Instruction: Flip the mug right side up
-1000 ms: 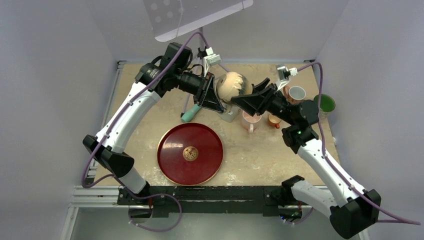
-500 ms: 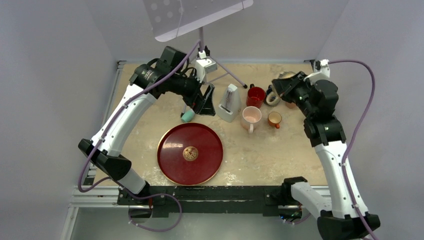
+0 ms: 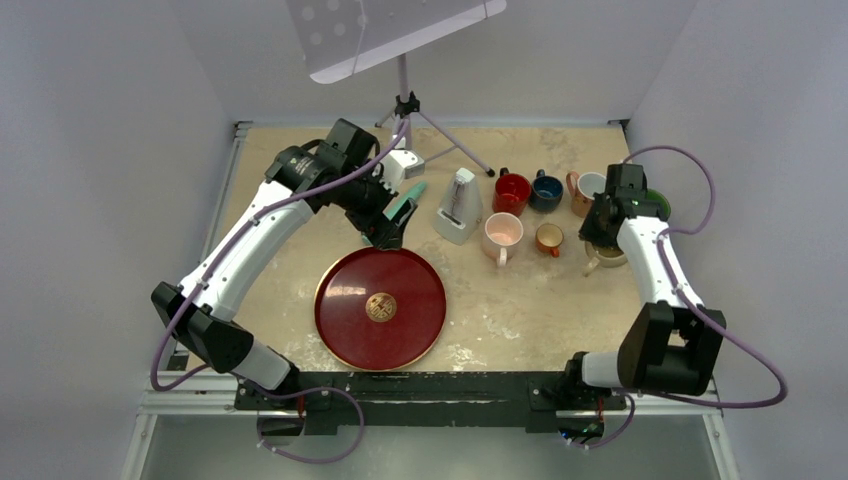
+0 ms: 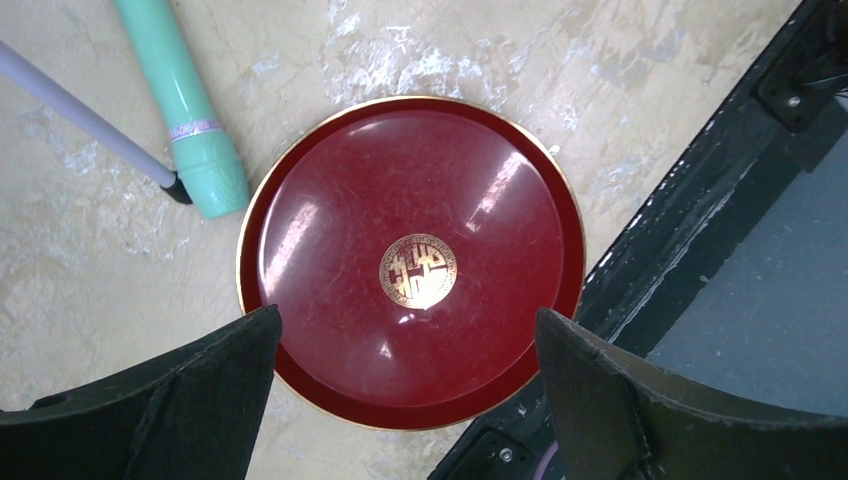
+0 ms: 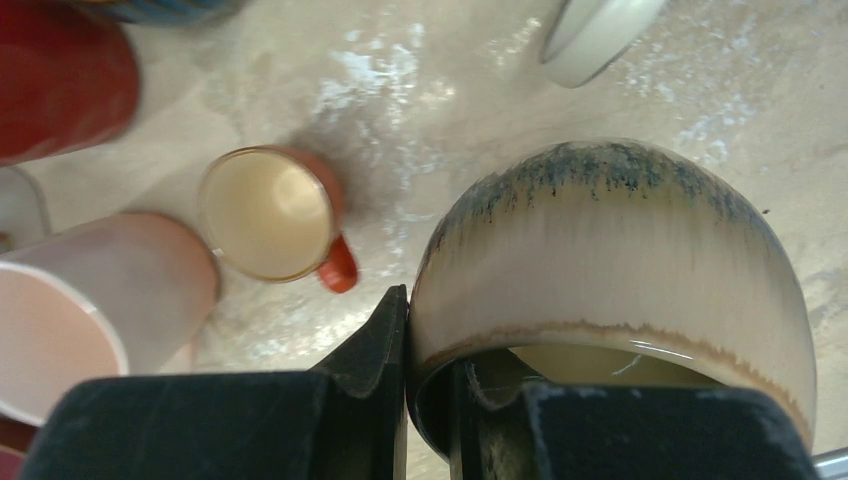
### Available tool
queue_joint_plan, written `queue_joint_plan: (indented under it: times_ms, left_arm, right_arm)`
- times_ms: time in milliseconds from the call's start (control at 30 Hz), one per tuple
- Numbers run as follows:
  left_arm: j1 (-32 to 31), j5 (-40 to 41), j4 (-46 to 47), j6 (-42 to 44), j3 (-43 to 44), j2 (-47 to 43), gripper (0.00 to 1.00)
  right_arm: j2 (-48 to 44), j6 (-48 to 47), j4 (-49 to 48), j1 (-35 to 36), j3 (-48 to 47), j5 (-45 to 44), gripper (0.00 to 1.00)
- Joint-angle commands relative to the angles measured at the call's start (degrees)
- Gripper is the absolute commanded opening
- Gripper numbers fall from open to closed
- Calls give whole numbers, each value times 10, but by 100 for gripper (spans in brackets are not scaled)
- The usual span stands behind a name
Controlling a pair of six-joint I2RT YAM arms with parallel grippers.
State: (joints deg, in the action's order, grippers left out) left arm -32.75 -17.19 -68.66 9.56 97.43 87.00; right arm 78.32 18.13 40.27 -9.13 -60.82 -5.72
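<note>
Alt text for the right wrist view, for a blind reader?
The right gripper is shut on the rim of a cream mug with blue-speckled glaze, one finger inside and one outside. At picture left, on the table, stand a small orange cup, a pink mug and a red mug.

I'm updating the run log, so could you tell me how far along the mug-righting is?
Done: the glazed mug looks rim-up. In hand: the right gripper pinches its rim; whether it rests on the table is unclear. Remaining: release it. The left gripper hangs open above the red plate.

Robot lab, white-walled booth, aluminium frame
</note>
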Motion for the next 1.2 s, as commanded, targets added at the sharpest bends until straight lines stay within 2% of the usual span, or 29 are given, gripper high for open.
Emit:
queue_joint_plan:
  times_ms: [0, 233, 367, 400, 433, 500, 567, 600, 633, 667, 767, 867, 967, 1067, 1167]
  left_arm:
    - [2, 22, 20, 8, -15, -24, 100]
    - [2, 24, 24, 8, -18, -30, 100]
    - [1, 32, 24, 11, -22, -34, 100]
    - [1, 35, 24, 11, -24, -34, 100]
    - [2, 37, 28, 10, -28, -36, 100]
    - [2, 42, 41, 5, -42, -46, 100]
    - [3, 59, 58, 0, -63, -64, 100]
    - [4, 77, 64, 2, -76, -79, 100]
    - [9, 98, 67, 12, -87, -95, 100]
    - [15, 115, 67, 26, -98, -112, 100]
    - [61, 165, 81, 64, -142, -167, 100]
    - [81, 200, 103, 79, -191, -219, 100]
    - [83, 177, 204, 69, -307, -311, 100]
    - [84, 134, 308, 58, -421, -412, 100]
    - [83, 118, 335, 33, -469, -470, 100]
  right_arm:
    - [30, -51, -37, -12, -12, 50, 0]
    - [117, -43, -89, -15, 9, 78, 0]
    - [134, -39, -100, -15, 16, 82, 0]
    - [133, -38, -98, -14, 14, 84, 5]
    - [127, -37, -96, -14, 14, 85, 15]
    - [112, -35, -87, -14, 7, 77, 43]
    - [88, -35, -74, -14, -8, 65, 64]
    - [77, -36, -66, -14, -18, 60, 70]
    - [66, -37, -57, -14, -29, 59, 94]
    - [54, -38, -48, -14, -47, 46, 98]
    - [14, -48, -33, -12, -79, 46, 99]
    - [-34, -56, -59, -4, -90, 88, 99]
    - [-65, -59, -75, 4, -96, 103, 99]
    - [-72, -65, -78, 5, -100, 82, 99]
    - [-52, -49, -91, 15, -87, 87, 94]
